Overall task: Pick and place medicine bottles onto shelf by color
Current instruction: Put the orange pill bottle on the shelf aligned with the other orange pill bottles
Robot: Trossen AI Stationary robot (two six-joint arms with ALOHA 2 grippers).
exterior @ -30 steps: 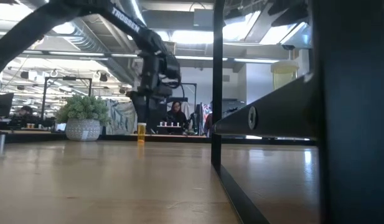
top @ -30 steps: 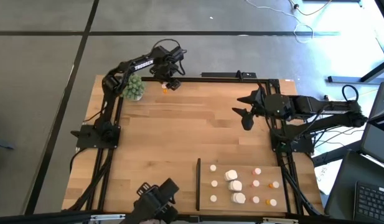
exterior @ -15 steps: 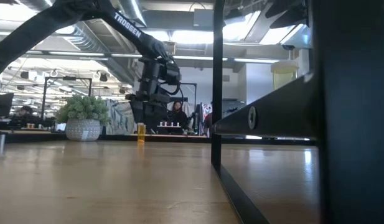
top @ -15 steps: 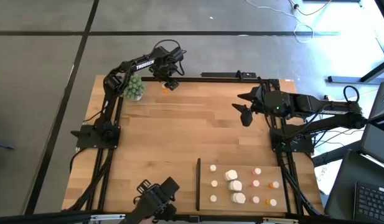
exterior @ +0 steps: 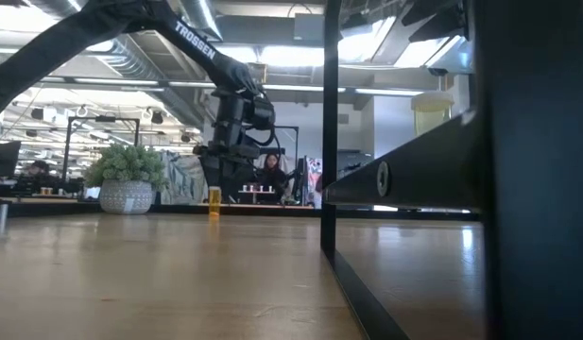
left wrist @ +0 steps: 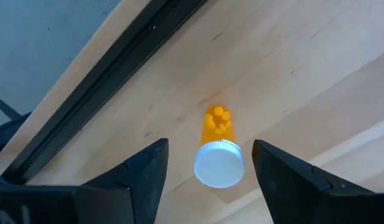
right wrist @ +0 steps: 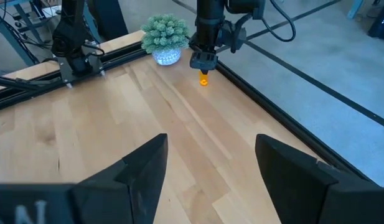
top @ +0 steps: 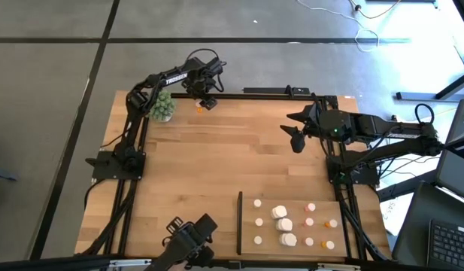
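At the far edge of the table: a single orange bottle (top: 198, 110) stands upright on the wood, white cap up, close to the black frame rail (left wrist: 117, 74) and apart from the rest.
Left gripper (top: 207, 103): hangs just above that orange bottle, fingers spread wide with the bottle below the gap between them, touching neither finger; nothing held.
Left wrist view: looks straight down on the white cap, the orange body showing past it, one dark finger (left wrist: 139, 180) on each side.
Green plant (top: 161, 106): in a small pot near the same far edge, beside the left arm, a little apart from the orange bottle.
Right gripper (top: 295, 129): over the bare wood toward the right side of the table, well apart from the orange bottle, fingers wide and empty.
Shelf (top: 250, 224): pale panel at the near right corner, a thin black strip (top: 240, 222) along its left side.
Medicine bottles (top: 284, 223): about a dozen stand on the shelf, white ones toward the strip side, three chunkier white ones in the middle, orange ones with white caps toward the right edge.
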